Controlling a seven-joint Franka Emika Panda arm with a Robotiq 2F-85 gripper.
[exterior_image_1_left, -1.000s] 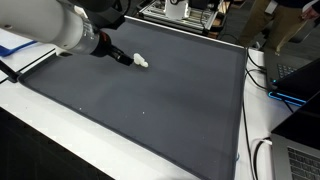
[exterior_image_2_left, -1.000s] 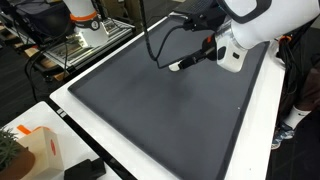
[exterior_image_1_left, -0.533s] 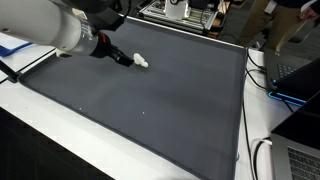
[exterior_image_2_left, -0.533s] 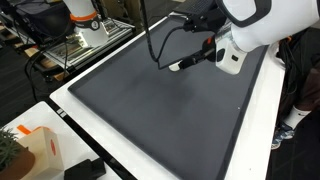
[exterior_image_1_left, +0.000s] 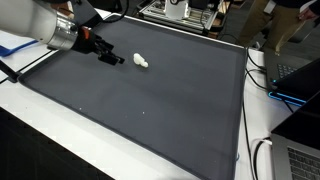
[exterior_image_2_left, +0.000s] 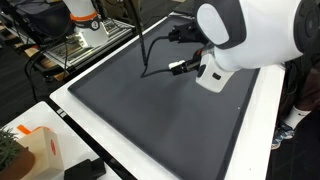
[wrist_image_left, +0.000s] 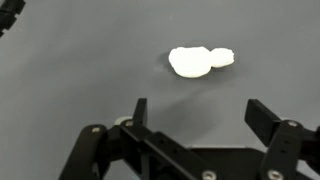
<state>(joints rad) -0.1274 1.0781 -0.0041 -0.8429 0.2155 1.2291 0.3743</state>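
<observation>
Gripper (exterior_image_1_left: 113, 58) sits in the upper left of the frame in an exterior view, low over the dark mat (exterior_image_1_left: 170, 100), jaws spread wide and nothing between them.

White lump (exterior_image_1_left: 142, 62): small, pale, two-lobed. It lies flat on the mat just right of my fingertips, near them but apart, with a strip of bare mat between.

Wrist view: lump (wrist_image_left: 197, 61) in the upper middle, slightly right of centre. My gripper (wrist_image_left: 198, 105) comes in from the bottom edge, one finger (wrist_image_left: 140, 112) to the left and one to the right. The lump sits beyond both tips, roughly in line with the gap but not inside it. No contact.

Change since a second ago: my tips were then right against the lump, or close enough to look like touching. Since then the arm has drawn back toward the left edge of the frame and the wrist has turned. In an exterior view the gripper (exterior_image_2_left: 176, 69) is now in plain view beside the big white arm housing, which fills the upper right. I can pick out the lump there.

Lump itself: same spot on the mat in all three moments, as far as I can tell, with no shift or roll.

Jaws were spread throughout, with no closing.

My reading: the lump is free and unheld, resting on its own. I have backed off from it, not gripped it.

White table (exterior_image_1_left: 50, 130) borders the mat at lower left.
</observation>
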